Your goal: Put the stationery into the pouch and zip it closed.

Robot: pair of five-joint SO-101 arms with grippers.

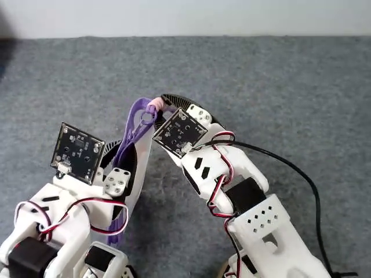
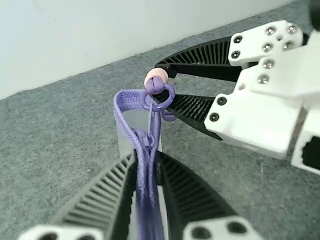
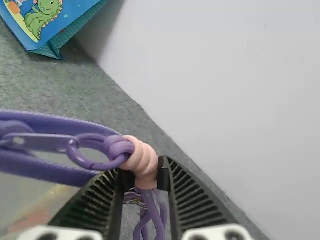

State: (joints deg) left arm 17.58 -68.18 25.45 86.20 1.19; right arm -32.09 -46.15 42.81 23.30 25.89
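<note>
The pouch (image 2: pixel 124 120), clear-sided with a purple zip band along its edge, is held up on edge between the two arms, over the grey surface (image 1: pixel 261 87). We cannot tell whether its lower edge touches the surface. The zip slider (image 2: pixel 152 120) sits close to the end of the band that points away from the left arm. From the slider hangs a purple cord loop (image 3: pixel 100 147) that carries a pink bead (image 3: pixel 142 160).

Through the clear side, in the right wrist view, we see a yellowish and reddish shape too blurred to name.

The left tool (image 2: pixel 146 160) is clamped on the zip band, one black ribbed finger on each side of it, partway along the pouch. The right tool (image 3: pixel 145 175) is pinched on the pink bead at the pull, with the purple cord running down between its fingers. In the high view the two tools lie near each other, the right one at the far end of the pouch and the left one closer to its own arm.

A blue bag (image 3: pixel 45 20) with a cartoon dinosaur lies on the surface by the white wall (image 3: pixel 240 90).
</note>
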